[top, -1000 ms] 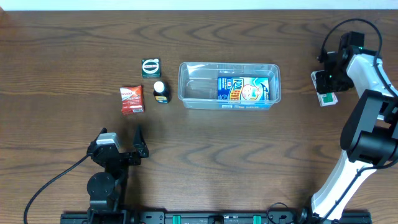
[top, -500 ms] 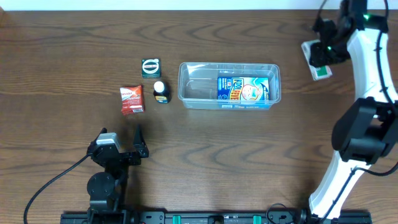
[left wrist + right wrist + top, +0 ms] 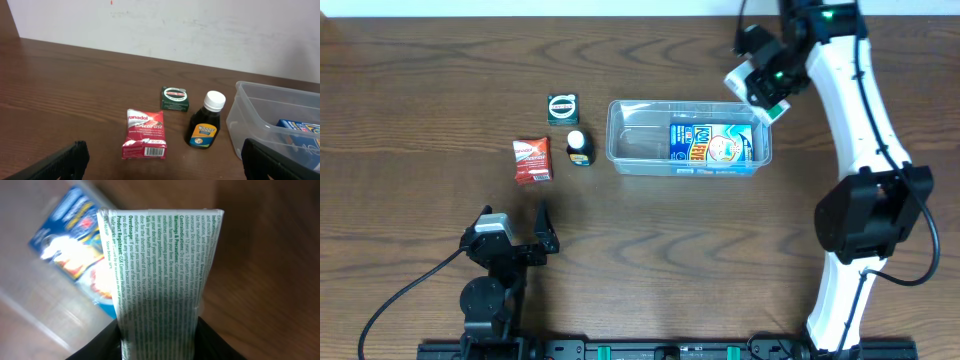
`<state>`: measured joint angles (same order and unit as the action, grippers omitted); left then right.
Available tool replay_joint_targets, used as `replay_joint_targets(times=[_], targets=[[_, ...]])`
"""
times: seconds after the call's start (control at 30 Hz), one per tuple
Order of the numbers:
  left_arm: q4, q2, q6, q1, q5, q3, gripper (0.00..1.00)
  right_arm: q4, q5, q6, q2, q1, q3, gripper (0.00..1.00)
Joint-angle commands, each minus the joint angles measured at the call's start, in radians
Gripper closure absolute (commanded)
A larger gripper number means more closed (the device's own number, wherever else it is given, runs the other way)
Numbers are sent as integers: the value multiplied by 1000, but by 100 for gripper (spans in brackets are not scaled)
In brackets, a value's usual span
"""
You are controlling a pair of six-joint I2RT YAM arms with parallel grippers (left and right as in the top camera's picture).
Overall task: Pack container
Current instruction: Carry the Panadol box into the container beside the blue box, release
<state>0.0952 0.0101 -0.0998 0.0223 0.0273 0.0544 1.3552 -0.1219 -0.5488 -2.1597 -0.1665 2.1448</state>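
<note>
While the right gripper (image 3: 760, 88) is clutching a white printed box (image 3: 160, 275) over the clear rectangular plastic tub's (image 3: 638, 152) rim, one blue carton (image 3: 712, 145) is lying inside, three items (image 3: 579, 148) waiting outside.

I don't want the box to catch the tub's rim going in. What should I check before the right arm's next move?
1. Grip on the white-and-green box: ok, it is held by the right gripper.
2. Box over the container opening: not ok, it hangs at the far right corner, partly over the table.
3. Free room inside: ok, the left half is bare; the blue box lies in the right half.
4. Clearance above the rim: cannot tell.
5. Left gripper out of the way: ok, it is open, near the table's front edge and apart from the container.
</note>
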Motion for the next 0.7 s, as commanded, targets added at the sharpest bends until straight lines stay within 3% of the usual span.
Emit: replay_joint_targets(times=[0.0, 0.27, 0.67], targets=[[11, -6, 13, -4, 14, -32, 2, 27, -22, -127, 11, -57, 23, 59], [11, -6, 13, -4, 14, -32, 2, 64, -26, -221, 11, -144, 18, 59], [11, -6, 13, -4, 14, -32, 2, 92, -63, -324, 11, -159, -26, 58]])
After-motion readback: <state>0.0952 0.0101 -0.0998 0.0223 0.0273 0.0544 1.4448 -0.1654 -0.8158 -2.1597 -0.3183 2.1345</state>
